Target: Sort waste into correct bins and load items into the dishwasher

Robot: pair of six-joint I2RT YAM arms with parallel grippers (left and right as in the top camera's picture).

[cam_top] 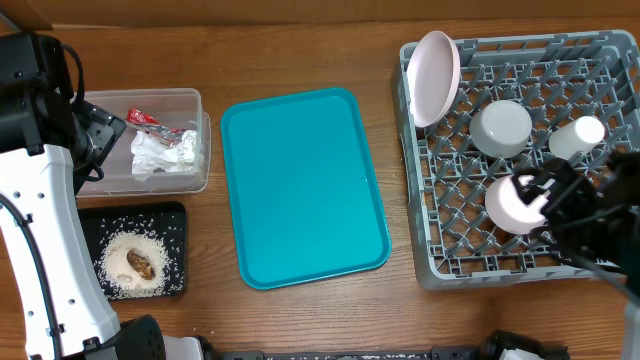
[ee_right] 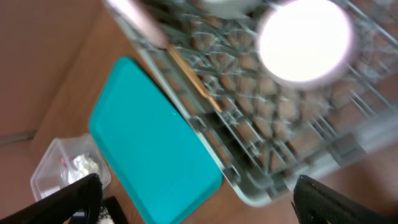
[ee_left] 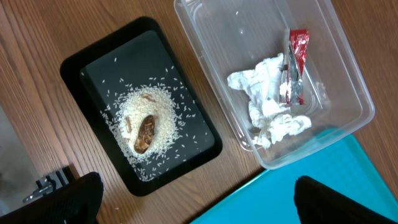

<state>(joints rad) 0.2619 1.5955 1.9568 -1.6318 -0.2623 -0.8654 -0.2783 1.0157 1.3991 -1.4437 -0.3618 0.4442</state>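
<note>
Napkin (ee_left: 267, 102), wrapper (ee_left: 295, 65) in clear tub (ee_left: 211, 37); rice (ee_left: 163, 107) in black tray (ee_left: 118, 56)

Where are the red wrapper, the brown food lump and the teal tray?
red wrapper (ee_left: 297, 62): left wrist view, middle of the foil.
brown food lump (ee_left: 145, 132): left wrist view, its centre.
teal tray (cam_top: 300, 190): overhead view, bare middle.
</note>
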